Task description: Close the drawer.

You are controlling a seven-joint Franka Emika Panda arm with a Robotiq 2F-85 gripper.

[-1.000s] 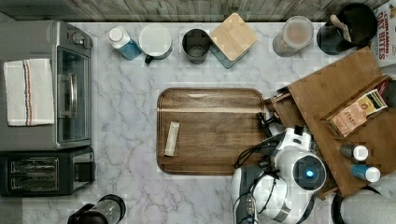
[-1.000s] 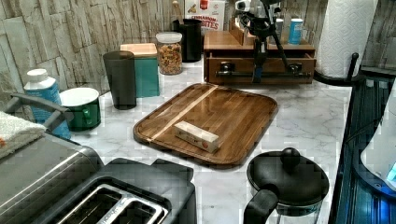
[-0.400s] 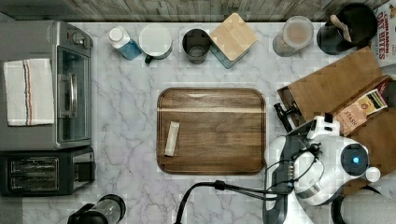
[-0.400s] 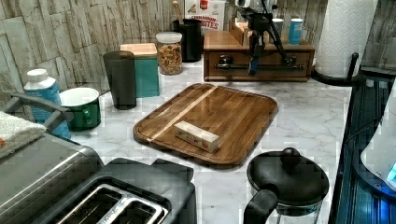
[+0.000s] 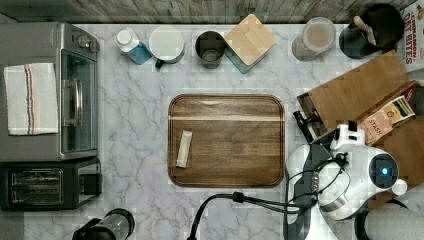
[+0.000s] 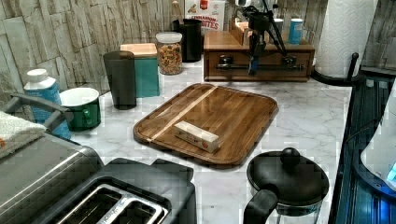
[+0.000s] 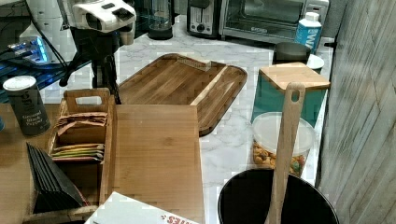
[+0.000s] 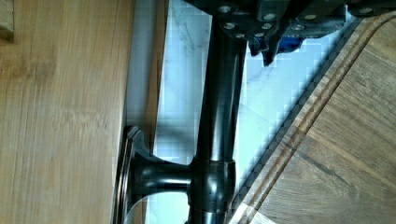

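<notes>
resting pushed in, 1 drawer (image 6: 258, 63)

A home kitchen, to judge by the marble-patterned countertop (image 5: 135, 125) under a stone-tile backsplash (image 6: 56, 32). Along one side, a toaster oven (image 5: 60, 90) and a slot toaster (image 5: 47, 187); near the wall, a green mug (image 6: 81, 107), a cereal jar (image 6: 169, 52), a teal canister with wooden lid (image 5: 249, 41) and a paper towel roll (image 6: 343, 35). In the middle, a wooden serving tray (image 5: 227, 140).
</notes>
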